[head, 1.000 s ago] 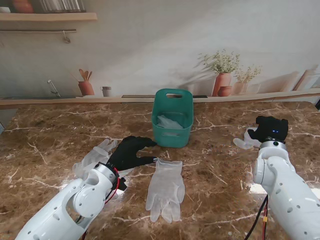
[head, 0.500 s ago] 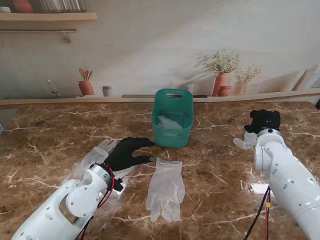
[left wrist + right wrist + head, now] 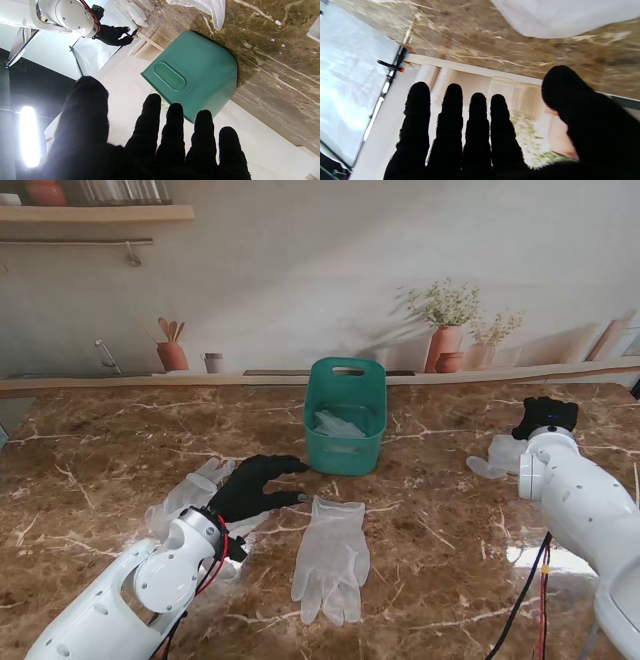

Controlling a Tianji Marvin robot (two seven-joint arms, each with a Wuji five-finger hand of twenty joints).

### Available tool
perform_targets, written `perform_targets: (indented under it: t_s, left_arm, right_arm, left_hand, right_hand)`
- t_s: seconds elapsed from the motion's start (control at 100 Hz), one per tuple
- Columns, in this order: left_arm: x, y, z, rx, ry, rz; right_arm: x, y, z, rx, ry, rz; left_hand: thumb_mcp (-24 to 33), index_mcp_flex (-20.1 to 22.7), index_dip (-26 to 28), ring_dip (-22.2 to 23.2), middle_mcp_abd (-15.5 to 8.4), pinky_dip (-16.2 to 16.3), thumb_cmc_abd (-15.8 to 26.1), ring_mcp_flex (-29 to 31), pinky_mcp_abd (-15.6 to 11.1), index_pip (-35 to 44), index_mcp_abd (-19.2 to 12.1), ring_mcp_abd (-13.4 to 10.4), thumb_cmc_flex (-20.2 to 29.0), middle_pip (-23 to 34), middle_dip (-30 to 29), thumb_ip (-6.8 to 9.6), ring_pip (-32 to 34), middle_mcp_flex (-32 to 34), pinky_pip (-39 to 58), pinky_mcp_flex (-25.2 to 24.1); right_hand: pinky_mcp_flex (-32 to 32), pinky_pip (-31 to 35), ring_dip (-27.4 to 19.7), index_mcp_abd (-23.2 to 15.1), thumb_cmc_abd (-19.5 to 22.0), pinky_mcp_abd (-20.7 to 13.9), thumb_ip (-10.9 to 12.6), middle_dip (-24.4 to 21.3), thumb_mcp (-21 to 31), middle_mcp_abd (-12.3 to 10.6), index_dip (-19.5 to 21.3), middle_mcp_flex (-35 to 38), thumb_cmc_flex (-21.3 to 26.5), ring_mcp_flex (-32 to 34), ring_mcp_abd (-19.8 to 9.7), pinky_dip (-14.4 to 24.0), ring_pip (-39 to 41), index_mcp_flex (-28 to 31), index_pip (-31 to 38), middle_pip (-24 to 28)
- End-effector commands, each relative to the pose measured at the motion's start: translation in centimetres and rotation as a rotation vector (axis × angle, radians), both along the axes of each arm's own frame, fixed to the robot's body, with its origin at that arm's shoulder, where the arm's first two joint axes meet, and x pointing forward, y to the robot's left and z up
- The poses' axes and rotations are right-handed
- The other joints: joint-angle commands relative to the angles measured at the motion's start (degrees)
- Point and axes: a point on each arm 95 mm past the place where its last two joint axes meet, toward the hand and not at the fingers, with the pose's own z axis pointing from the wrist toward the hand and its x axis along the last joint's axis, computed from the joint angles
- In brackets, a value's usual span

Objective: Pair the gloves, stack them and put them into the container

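Nearest to the open, empty black left hand (image 3: 258, 485): thin see-through glove (image 3: 186, 495) just left (right hand (image 3: 546, 417) open too).

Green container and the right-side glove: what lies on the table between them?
Nothing: the stand view shows bare marble table between the green container and the right-side glove beside the right hand.

The left hand (image 3: 250, 488) partly hides the glove (image 3: 188, 492) beneath it.
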Motion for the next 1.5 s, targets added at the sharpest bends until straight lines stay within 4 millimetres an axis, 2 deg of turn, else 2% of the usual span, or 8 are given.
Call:
perform_targets:
  t_s: [0.0,0.71,0.94,1.01,1.15,1.25,1.32,1.49]
  left_arm:
    - [0.0,0.0,-0.3,-0.007,0.006,0.002]
    - [0.6,0.7,-0.5,-0.01,0.036,0.023]
    - [0.6,0.6,-0.5,-0.012,0.04,0.021]
    - [0.6,0.6,-0.5,-0.014,0.038,0.021]
    - [0.6,0.6,-0.6,-0.016,0.032,0.02]
    - [0.6,0.5,-0.6,-0.015,0.032,0.019]
    - [0.5,0.5,-0.6,-0.014,0.03,0.018]
    - [0.4,0.4,-0.6,-0.018,0.025,0.014]
  right_arm:
    - [0.6,-0.2,0.3,0.031,0.007,-0.033]
    - [-0.4,0.1,-3.0,0.159,0.251,-0.123]
    - [-1.0,0.2,-4.0,0.171,0.277,-0.146]
    - [-1.1,0.2,-4.2,0.174,0.282,-0.147]
    - [-1.3,0.3,-4.6,0.203,0.306,-0.133]
    - [-1.5,0.6,-5.0,0.215,0.292,-0.119]
    - [-1.6,0.8,-5.2,0.211,0.27,-0.101]
    - [-1.7,1.4,-5.3,0.197,0.158,-0.035]
  left_hand:
    - [-2.47,1.03,0.55,-0.92,-1.21,0.15,2.62,-2.44,-1.09,-0.73,-1.4,-3.02,0.99,-1.28,-0.76,1.36,-1.7,-1.37,-1.9,-0.61]
    - [-2.44,1.92,1.13,-0.99,-1.67,0.19,2.71,-2.24,-1.06,-0.07,-1.97,-3.53,1.3,-1.28,-0.76,1.32,-1.82,-1.2,-3.4,-0.69]
    - [-2.44,2.88,1.6,-1.03,-1.81,0.24,2.71,-2.2,-0.98,0.67,-2.57,-3.74,1.46,-1.31,-0.78,1.31,-1.92,-1.15,-3.95,-0.8]
    - [-2.48,3.22,1.75,-1.05,-1.96,0.25,2.71,-2.12,-0.92,0.91,-2.76,-3.89,1.43,-1.3,-0.78,1.29,-1.93,-1.09,-4.14,-0.83]
    - [-2.49,3.89,2.14,-1.09,-1.92,0.3,2.72,-2.14,-0.88,1.45,-3.1,-4.0,1.47,-1.31,-0.78,1.28,-2.03,-1.01,-4.57,-0.85]
    - [-2.5,4.11,2.32,-1.11,-2.01,0.32,2.74,-2.1,-0.86,1.67,-3.18,-4.07,1.47,-1.31,-0.78,1.27,-2.06,-0.96,-4.87,-0.84]
    - [-2.49,4.21,2.42,-1.13,-2.06,0.35,2.77,-2.12,-0.82,1.76,-3.21,-4.09,1.48,-1.32,-0.79,1.27,-2.1,-0.96,-5.05,-0.88]
    - [-2.5,4.5,2.63,-1.13,-1.86,0.45,2.72,-2.03,-0.68,1.95,-3.27,-3.93,1.54,-1.29,-0.77,1.27,-2.09,-0.8,-5.46,-0.89]
  right_hand:
    - [0.2,-1.23,-1.82,0.88,-0.67,0.43,1.94,-1.67,3.86,1.02,-0.19,0.03,2.73,-0.16,-0.31,-0.96,-0.28,-0.36,-0.4,1.33]
    - [2.8,0.53,-0.21,4.98,-3.98,0.71,1.11,-5.89,7.05,2.18,-6.05,-2.3,5.9,7.08,-0.19,-0.06,2.66,-12.77,-7.94,-0.93]
    - [6.21,6.24,12.24,8.38,-6.46,-0.29,-0.62,8.02,4.56,-2.71,-5.45,4.77,6.9,12.98,-3.11,0.29,21.46,-14.65,-8.55,19.22]
    - [7.94,8.93,15.92,5.74,-8.28,0.18,-1.06,15.12,5.14,-5.63,-6.47,11.01,6.88,15.22,-3.98,0.4,28.32,-10.08,-4.28,26.87]
    - [9.93,12.81,22.3,-2.22,-13.95,1.92,-9.93,32.34,3.9,-8.46,-8.01,22.39,10.13,19.4,-5.15,-0.05,38.95,2.57,8.03,31.28]
    - [8.65,12.62,22.87,-9.38,-14.59,2.11,-10.68,37.94,4.12,-8.55,6.15,23.33,11.23,18.0,-4.83,-0.07,38.31,11.91,18.38,29.79]
    - [6.98,11.86,21.55,-14.23,-14.03,1.6,-10.32,37.14,4.37,-7.83,14.44,19.9,10.84,14.77,-4.37,0.2,34.47,14.57,25.62,27.0]
    - [5.69,12.39,16.36,-19.4,-12.17,-0.31,-11.26,23.0,3.03,-5.03,15.83,15.14,11.35,10.66,-3.14,2.4,24.73,20.34,36.2,18.21]
